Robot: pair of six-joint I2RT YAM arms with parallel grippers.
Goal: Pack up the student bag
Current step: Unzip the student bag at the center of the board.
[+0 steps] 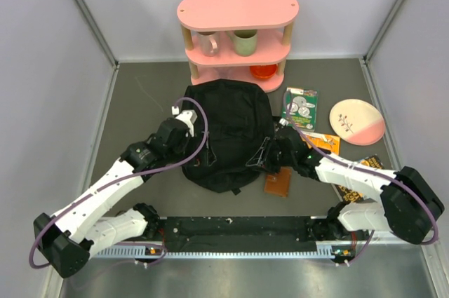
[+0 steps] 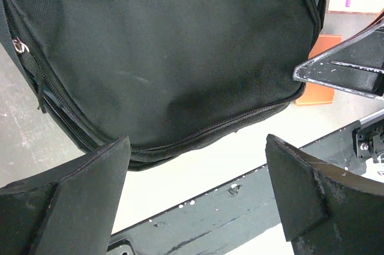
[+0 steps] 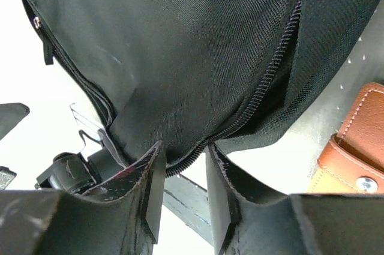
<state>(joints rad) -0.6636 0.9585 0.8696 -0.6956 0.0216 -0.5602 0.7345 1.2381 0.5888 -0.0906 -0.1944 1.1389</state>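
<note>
The student bag (image 1: pixel 226 126) is a large black fabric backpack lying flat mid-table, below the pink shelf. My right gripper (image 1: pixel 263 155) is at the bag's lower right edge. In the right wrist view it (image 3: pixel 184 150) is closed down on the bag's (image 3: pixel 180 57) zipper edge, with fabric and zipper teeth pinched between the fingertips and the zipper gaping open above. My left gripper (image 1: pixel 200 149) is over the bag's lower left part. In the left wrist view it (image 2: pixel 197 147) is wide open and empty, just off the bag's (image 2: pixel 180 57) near seam.
A brown leather wallet (image 1: pixel 278 183) lies by the bag's lower right corner, also in the right wrist view (image 3: pixel 354 147). An orange booklet (image 1: pixel 324 142), a green packet (image 1: pixel 300 105), a pink-and-white plate (image 1: pixel 356 121) and a black-yellow packet (image 1: pixel 365 172) lie to the right. The pink shelf (image 1: pixel 237 31) holds mugs.
</note>
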